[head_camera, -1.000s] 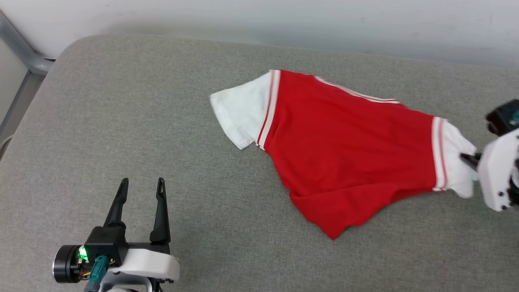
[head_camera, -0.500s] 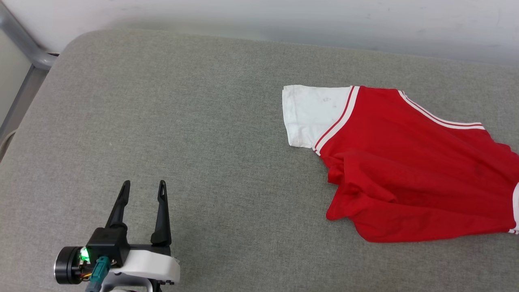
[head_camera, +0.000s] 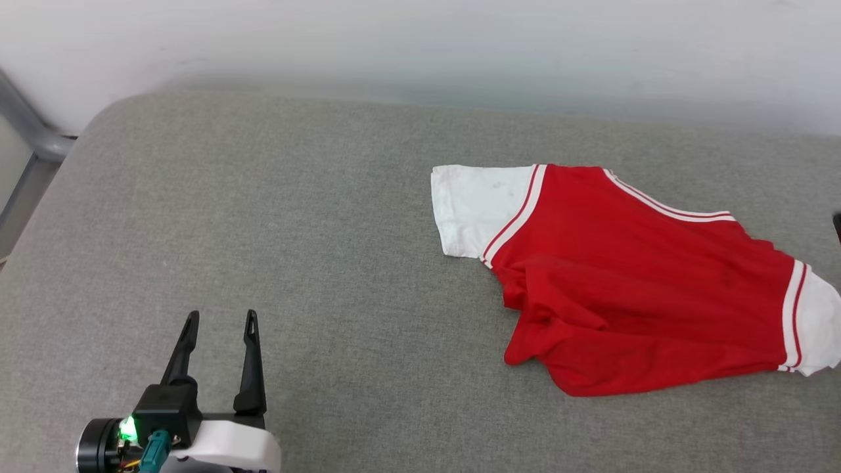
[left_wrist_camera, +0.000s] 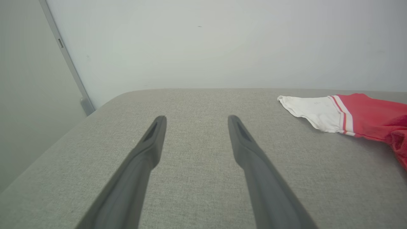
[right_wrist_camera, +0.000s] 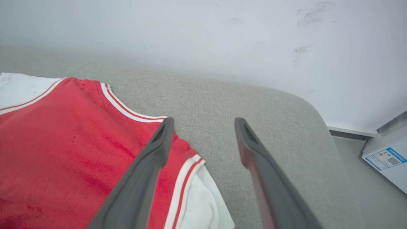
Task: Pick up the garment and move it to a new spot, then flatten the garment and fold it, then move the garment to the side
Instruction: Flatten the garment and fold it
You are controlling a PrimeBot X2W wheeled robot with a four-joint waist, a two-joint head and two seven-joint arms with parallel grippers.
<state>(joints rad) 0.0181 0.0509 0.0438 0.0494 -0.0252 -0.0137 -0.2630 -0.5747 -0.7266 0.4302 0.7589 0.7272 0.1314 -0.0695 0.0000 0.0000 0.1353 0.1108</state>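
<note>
— Where was the shirt [head_camera: 644, 309]?

— On the grey cushion [head_camera: 295, 230], on its right half in the head view, near the wall [head_camera: 420, 46]; one white sleeve [head_camera: 476, 210] pointed toward the cushion's middle, the other [head_camera: 818, 325] lay at that view's right edge; the striped neckline faced the wall; the red cloth was rumpled into folds along the near edge, below the first sleeve.

— And the left gripper [head_camera: 222, 316]?

— It sat at the lower left of the head view, well apart from the shirt; its two dark fingers stood spread, with bare cushion between them; a green light [head_camera: 128, 428] glowed at its wrist; its own camera caught the nearer sleeve far off to the right.

— The right gripper [right_wrist_camera: 205, 121]?

— Its wrist camera showed the fingers spread wide, gripping nothing; the left-hand finger crossed in front of the shirt's red body, the other in front of bare cushion; whether either fingertip touched the cloth could not be told; beyond the cushion's rounded corner, a white box [right_wrist_camera: 386, 159] with a blue label sat on the floor by the wall.
</note>
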